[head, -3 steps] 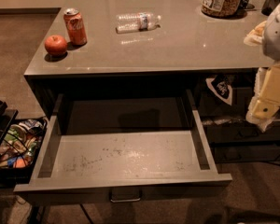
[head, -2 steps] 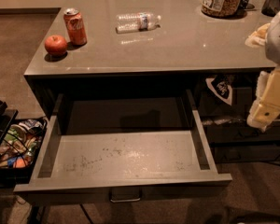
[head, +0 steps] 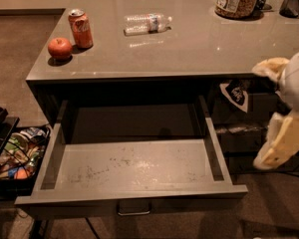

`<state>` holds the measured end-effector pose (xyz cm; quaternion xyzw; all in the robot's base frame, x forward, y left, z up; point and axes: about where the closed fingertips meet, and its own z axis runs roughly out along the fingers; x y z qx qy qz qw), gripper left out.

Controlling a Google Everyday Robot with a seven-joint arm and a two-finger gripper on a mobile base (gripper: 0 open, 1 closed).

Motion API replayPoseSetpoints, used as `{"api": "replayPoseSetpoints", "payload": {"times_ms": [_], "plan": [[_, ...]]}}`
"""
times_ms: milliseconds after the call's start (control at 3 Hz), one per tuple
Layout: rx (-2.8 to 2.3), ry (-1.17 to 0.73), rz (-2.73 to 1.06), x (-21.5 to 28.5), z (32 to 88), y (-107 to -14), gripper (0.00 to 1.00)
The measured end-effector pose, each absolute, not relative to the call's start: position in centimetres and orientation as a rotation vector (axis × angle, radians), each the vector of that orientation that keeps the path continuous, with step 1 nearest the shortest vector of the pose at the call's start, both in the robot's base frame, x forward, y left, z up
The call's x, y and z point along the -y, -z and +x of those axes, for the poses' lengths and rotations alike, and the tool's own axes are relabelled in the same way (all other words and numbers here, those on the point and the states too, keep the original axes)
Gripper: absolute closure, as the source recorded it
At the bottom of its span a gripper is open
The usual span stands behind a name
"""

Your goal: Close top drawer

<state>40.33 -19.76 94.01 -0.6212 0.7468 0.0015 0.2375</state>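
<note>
**Top drawer [head: 134,166] pulled far out, gripper off to its right**

Top drawer sits directly under the grey counter [head: 199,44], drawn out towards the camera so that nearly all of its pale, speckled and scuffed floor shows. Nothing lies inside it. Its flat dark front runs along the bottom of the view, with a small metal pull handle [head: 133,209] at the centre.

Handling, as a judgement: this is a stiff, rigid box on slides, empty and so probably light, with nothing in it to shift or break. It should move straight back under a steady push. A grasp seems unnecessary. The best contact is the flat front face close to the handle, since a central push keeps the drawer square on its runners. Pressing near one corner risks skewing it, and the smooth front could let a contact slide sideways.

The gripper [head: 281,141] hangs at the right edge of the view, beside the cabinet and beyond the drawer's right side wall, apart from it. It appears to sit higher than the drawer front and further back than that front, touching nothing. It is open. To push, it would have to come forward past the front, leftward and down to handle level.
</note>
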Motion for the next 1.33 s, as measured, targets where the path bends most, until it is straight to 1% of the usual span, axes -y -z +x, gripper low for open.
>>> {"api": "replayPoseSetpoints", "payload": {"times_ms": [667, 1333], "plan": [[-2.033, -0.100, -1.656, 17.7, 37.6, -89.0, 0.00], [-2.145, -0.174, -1.541, 16.5, 32.9, -85.0, 0.00]]}}
